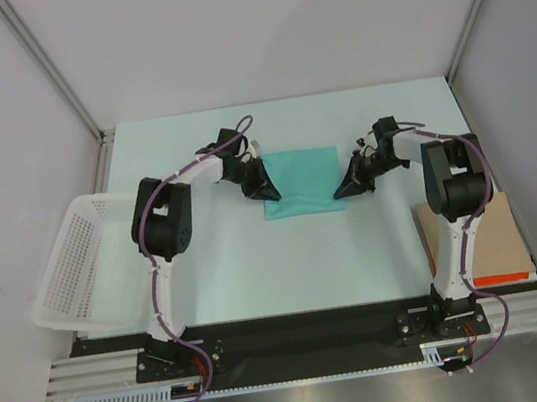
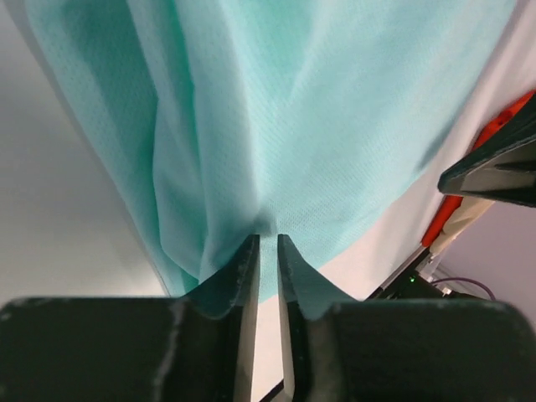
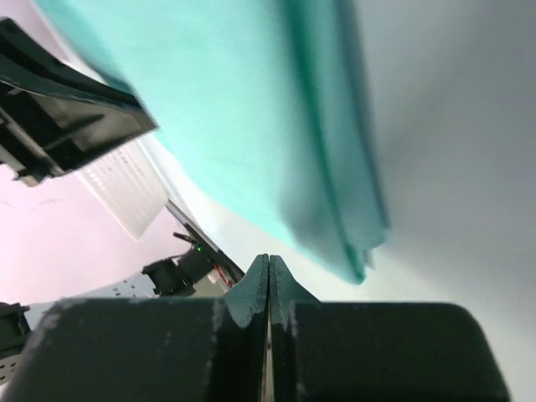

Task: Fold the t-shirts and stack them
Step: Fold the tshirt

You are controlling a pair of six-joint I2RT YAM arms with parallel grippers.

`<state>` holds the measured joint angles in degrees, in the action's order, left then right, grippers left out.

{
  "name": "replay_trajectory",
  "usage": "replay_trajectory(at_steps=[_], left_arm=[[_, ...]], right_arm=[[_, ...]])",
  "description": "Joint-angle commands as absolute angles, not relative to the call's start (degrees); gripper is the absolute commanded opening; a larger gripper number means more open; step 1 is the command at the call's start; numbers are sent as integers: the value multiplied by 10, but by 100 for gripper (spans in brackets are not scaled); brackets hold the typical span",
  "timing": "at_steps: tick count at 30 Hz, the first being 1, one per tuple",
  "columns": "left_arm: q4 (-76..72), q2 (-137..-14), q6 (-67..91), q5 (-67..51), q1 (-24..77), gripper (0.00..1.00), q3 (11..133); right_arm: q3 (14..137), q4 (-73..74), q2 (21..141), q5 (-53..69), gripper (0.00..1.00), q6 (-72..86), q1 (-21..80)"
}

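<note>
Left tool (image 2: 268, 241) ajar, right tool (image 3: 268, 260) closed

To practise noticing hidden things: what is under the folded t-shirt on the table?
Only the table shows around the t-shirt. What lies beneath is covered, so anything under it cannot be seen.

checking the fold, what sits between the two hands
The folded teal t-shirt lies on the table between the left hand and the right hand, one at each side edge; the top view shows it.

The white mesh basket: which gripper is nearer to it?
Left. The left gripper is at the left edge of the folded t-shirt, on the side of the basket. The right gripper is at the shirt's right edge, farther away.
</note>
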<state>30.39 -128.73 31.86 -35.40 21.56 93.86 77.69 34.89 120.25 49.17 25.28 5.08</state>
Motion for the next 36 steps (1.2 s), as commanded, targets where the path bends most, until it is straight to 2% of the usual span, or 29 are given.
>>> replay_trajectory(at_steps=[1,2,15,22,27,31,34,36], left_arm=[[301,-1222,315,-344,211,20,966],[292,-1224,324,-353,210,23,973],[133,-1396,443,-417,154,24,1085],[108,-1446,453,-412,137,24,1108],[140,-1445,429,-409,132,26,1134],[182,-1399,398,-411,138,34,1136],[173,-1335,398,-430,148,34,1080],[157,-1290,399,-446,158,34,1014]], right_arm=[[796,320,1151,494,0,269,52],[807,305,1156,496,0,292,54],[908,-17,1332,471,0,518,61],[951,-112,1388,461,0,594,37],[967,-102,1401,442,1,654,21],[992,-52,1394,439,3,635,15],[1015,-3,1367,460,3,576,22],[1025,81,1339,466,4,506,28]])
